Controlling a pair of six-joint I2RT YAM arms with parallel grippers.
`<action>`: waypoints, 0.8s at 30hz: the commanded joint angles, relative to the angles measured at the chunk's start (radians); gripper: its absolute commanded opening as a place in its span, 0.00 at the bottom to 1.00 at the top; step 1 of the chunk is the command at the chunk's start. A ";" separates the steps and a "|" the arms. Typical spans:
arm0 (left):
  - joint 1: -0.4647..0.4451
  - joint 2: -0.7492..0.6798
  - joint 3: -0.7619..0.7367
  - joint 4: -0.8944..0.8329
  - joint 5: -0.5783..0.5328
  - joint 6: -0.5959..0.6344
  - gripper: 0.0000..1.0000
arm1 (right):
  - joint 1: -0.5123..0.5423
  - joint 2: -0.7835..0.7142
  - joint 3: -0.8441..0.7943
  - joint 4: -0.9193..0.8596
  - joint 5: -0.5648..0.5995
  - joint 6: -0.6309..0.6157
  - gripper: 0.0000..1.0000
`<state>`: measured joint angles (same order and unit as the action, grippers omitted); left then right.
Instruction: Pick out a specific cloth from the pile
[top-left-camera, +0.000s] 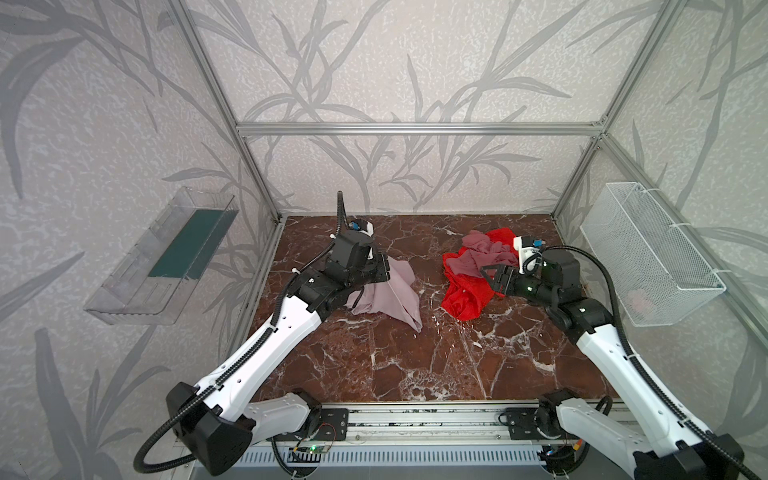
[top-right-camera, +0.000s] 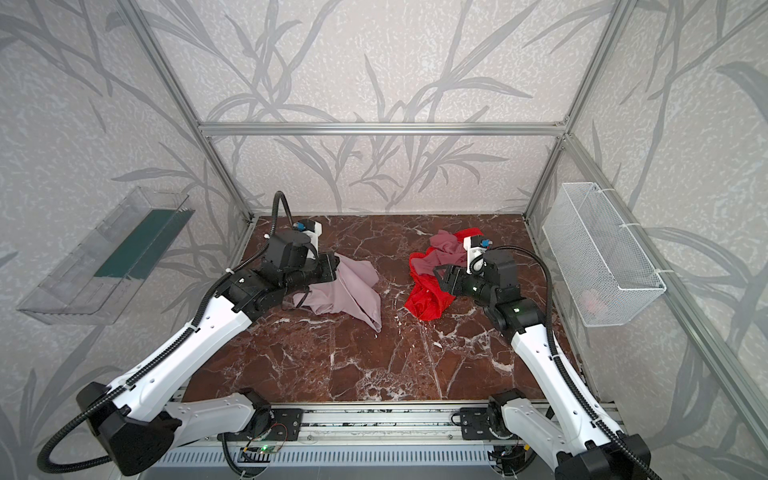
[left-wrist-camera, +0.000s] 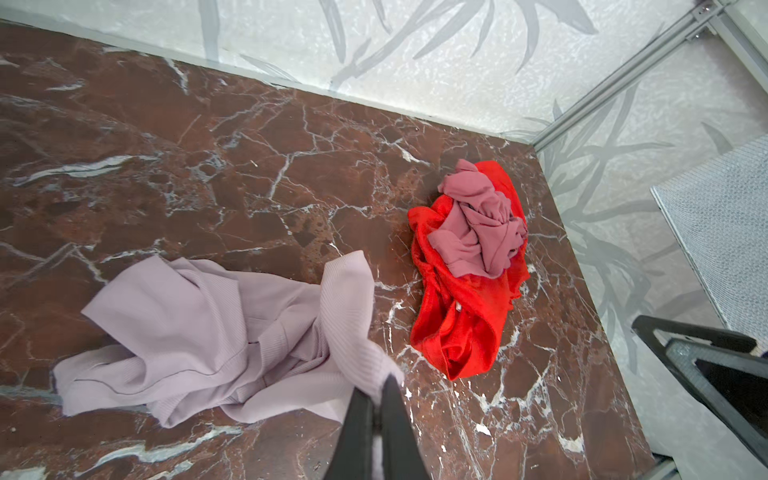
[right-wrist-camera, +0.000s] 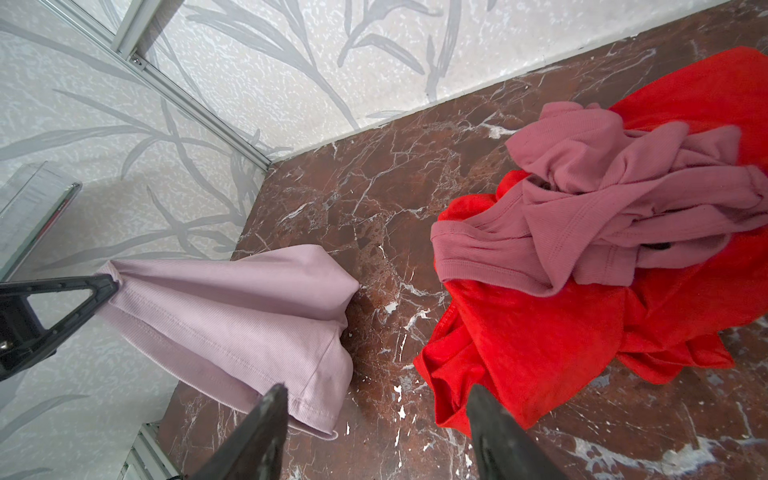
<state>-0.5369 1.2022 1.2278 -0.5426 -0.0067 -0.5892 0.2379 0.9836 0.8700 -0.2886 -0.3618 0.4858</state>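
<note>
The cloth (top-left-camera: 390, 299) (top-right-camera: 353, 291) (left-wrist-camera: 199, 332) (right-wrist-camera: 232, 307), pale lilac-pink, lies to the left of the pile with bare marble between them. My left gripper (top-left-camera: 385, 270) (left-wrist-camera: 376, 388) is shut on one edge of it and holds that edge raised. The rest drapes down onto the table. The pile (top-left-camera: 465, 291) (top-right-camera: 428, 295) (left-wrist-camera: 461, 307) is a bright red cloth (right-wrist-camera: 540, 340) with a dusty-rose cloth (right-wrist-camera: 602, 199) crumpled on top. My right gripper (top-left-camera: 490, 277) (right-wrist-camera: 376, 390) hovers open at the pile's near edge, nothing between its fingers.
A clear plastic tray (top-left-camera: 166, 257) hangs on the left wall. On the right wall is a white wire basket (top-left-camera: 648, 253) with something pink inside. Aluminium frame posts stand at the table's back corners, and a rail (top-left-camera: 415, 419) runs along the front.
</note>
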 joint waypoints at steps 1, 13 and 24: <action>0.057 -0.025 -0.012 0.015 -0.031 0.033 0.00 | -0.003 0.008 0.012 0.027 -0.014 0.001 0.68; 0.277 0.040 -0.069 0.036 -0.063 0.066 0.00 | -0.005 0.043 0.024 0.034 -0.024 -0.016 0.68; 0.397 0.118 -0.132 0.095 -0.110 0.096 0.00 | -0.006 0.070 0.029 0.039 -0.035 -0.021 0.68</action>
<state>-0.1581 1.3220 1.1015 -0.4839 -0.0784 -0.5156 0.2359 1.0470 0.8703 -0.2733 -0.3790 0.4778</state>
